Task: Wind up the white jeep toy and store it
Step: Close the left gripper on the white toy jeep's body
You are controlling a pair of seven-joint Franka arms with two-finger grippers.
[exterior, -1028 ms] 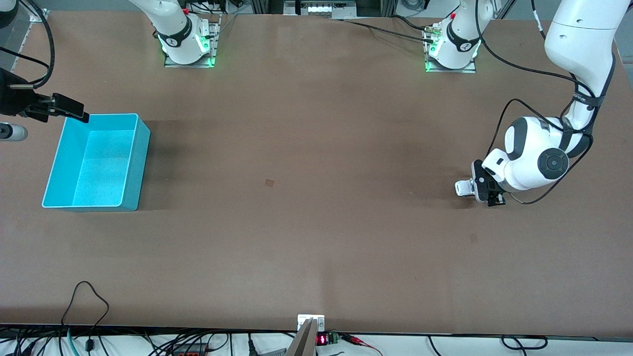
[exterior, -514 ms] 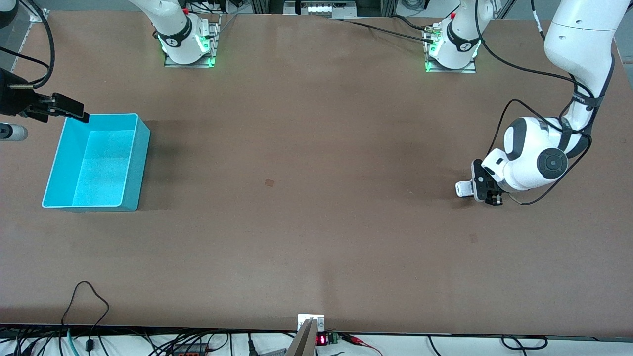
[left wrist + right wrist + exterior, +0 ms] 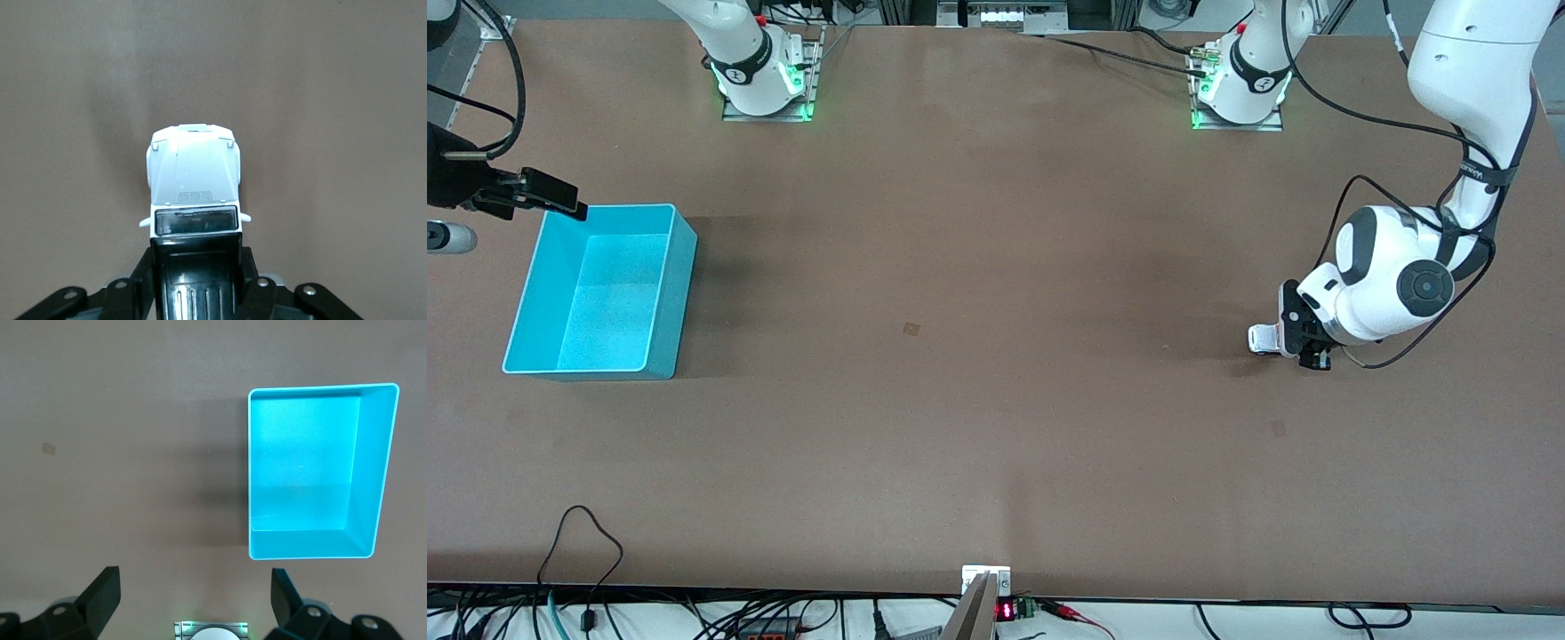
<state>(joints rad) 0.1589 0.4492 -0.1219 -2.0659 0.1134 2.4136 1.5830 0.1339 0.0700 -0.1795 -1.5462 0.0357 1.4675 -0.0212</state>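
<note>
The brown tabletop (image 3: pixel 996 356) carries a turquoise bin (image 3: pixel 600 289) near the right arm's end. The right gripper (image 3: pixel 193 600) is held above that end's edge with fingers (image 3: pixel 103 590) spread wide and empty. Near the left arm's end, the white jeep toy (image 3: pixel 193 183) is clamped at its black roof by the left gripper (image 3: pixel 1294 342).

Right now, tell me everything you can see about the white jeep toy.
The white jeep toy is small and boxy, of glossy plastic by its look, with a white hood, side mirrors, a dark windshield and a black ribbed roof panel. It sits upright at the left arm's end of the brown table. The left gripper is shut on its rear half, one finger on each flank.
</note>
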